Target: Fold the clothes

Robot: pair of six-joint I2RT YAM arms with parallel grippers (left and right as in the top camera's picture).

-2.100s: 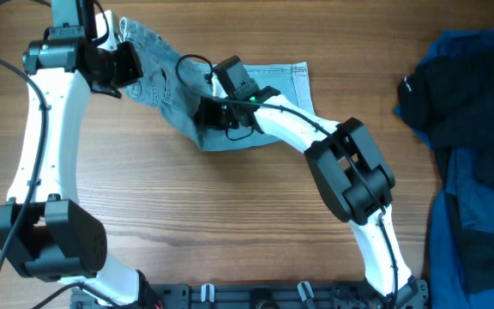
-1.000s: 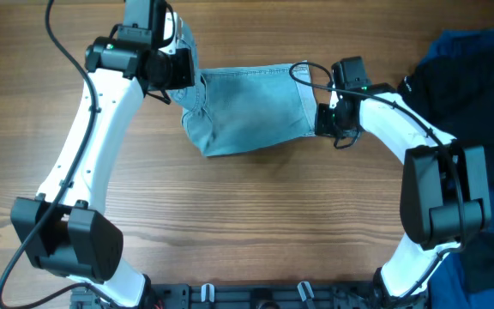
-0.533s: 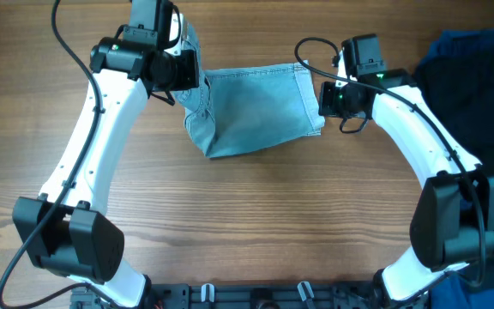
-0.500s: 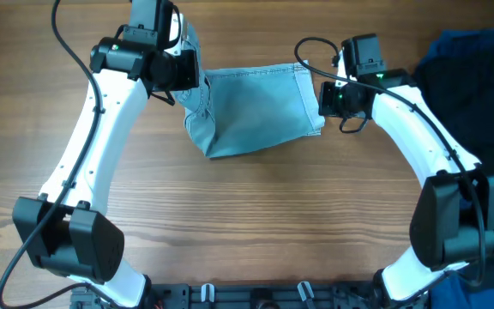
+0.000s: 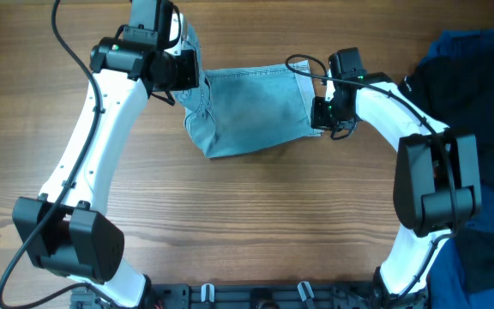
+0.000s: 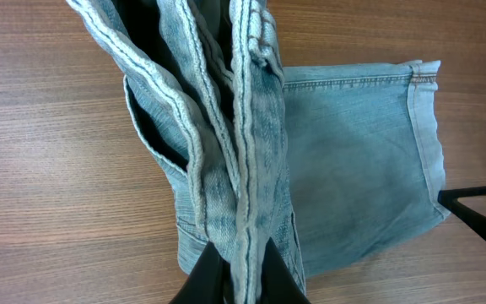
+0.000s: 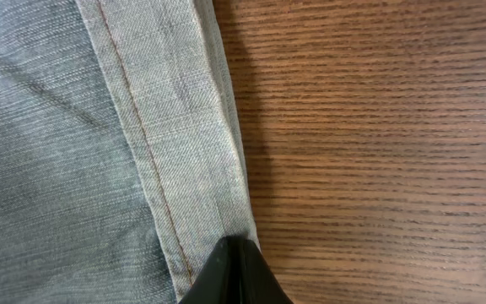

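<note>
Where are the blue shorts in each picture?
Overhead: shorts sit top middle.
Left wrist: shorts fill the middle, bunched part pinched in the left claw.
Right wrist: shorts cover the left side.
Shared landmark: the stitched hem.

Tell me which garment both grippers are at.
The light-blue denim shorts, mid-table: the left gripper pinches the bunched waistband end, the right gripper is shut at the hem, holding nothing. The black garment and dark-blue fabric lie untouched at far right.
</note>
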